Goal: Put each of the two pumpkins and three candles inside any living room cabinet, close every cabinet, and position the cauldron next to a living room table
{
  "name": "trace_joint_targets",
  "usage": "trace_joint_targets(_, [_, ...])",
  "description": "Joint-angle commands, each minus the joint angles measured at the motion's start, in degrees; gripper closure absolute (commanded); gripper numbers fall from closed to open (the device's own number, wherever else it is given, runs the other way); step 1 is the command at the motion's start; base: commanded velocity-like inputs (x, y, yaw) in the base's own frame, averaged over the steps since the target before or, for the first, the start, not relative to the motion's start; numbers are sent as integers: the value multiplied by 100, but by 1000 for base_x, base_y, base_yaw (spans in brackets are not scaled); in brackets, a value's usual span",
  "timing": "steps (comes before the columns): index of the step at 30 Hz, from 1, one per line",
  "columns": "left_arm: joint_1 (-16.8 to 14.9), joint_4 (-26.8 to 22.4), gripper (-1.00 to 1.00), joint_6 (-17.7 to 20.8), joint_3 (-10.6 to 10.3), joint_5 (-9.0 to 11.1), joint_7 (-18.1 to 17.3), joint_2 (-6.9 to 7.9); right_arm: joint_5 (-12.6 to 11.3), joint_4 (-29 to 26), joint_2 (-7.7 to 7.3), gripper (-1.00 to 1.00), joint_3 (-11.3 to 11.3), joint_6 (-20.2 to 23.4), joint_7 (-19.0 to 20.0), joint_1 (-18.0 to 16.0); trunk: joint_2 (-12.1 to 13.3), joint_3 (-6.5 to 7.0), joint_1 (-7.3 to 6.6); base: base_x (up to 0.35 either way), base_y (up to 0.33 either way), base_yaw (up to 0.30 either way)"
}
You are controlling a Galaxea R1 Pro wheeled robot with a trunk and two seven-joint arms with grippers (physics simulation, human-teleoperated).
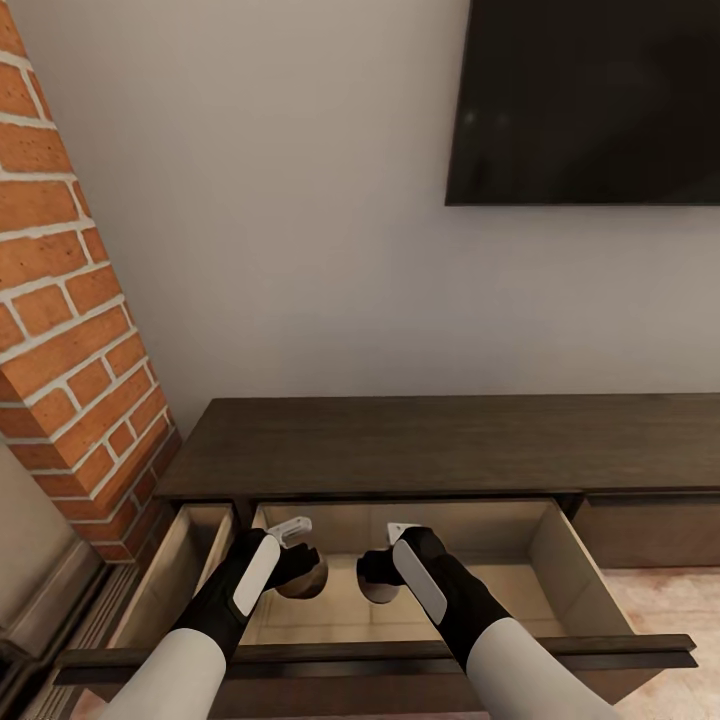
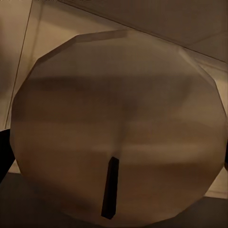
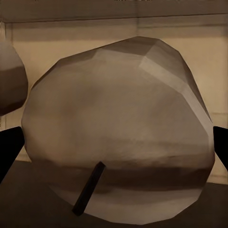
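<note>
Each gripper, left and right, holds a candle over the open cabinet drawer; next, let go.

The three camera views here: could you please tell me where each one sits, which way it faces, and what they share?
Head view: high on the robot, looking down at the open drawer of the low dark-brown wooden cabinet; both forearms, left gripper, right gripper show.
Left wrist view: near that gripper, facing a stubby beige candle; dark fingertips at the edges.
Right wrist view: facing the other beige candle; dark fingertips.
Shared: the left gripper's candle and the drawer's pale interior.
</note>
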Motion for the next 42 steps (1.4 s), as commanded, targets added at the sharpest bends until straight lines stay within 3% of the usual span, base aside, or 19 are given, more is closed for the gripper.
trace_joint_targets(1, [-2,-13,100,13,-13,55,49,2,-55,-8,0,100,10,10,-57,-4,-2,-5,-1,0,0,0])
trace_joint_targets(7, [-3,3,100,13,-15,65,49,2,-63,-11,0,100,1,13,-55,-4,-2,-5,-1,0,0,0])
trace_joint_targets(14, [-3,5,100,13,-13,71,49,10,-280,-12,0,100,9,14,-57,-4,-2,-5,-1,50,35,0])
trace_joint_targets(42, [0,-11,100,13,-17,66,49,-5,-294,-7,0,100,10,22,-56,-4,-83,-41,43,18,62,0])
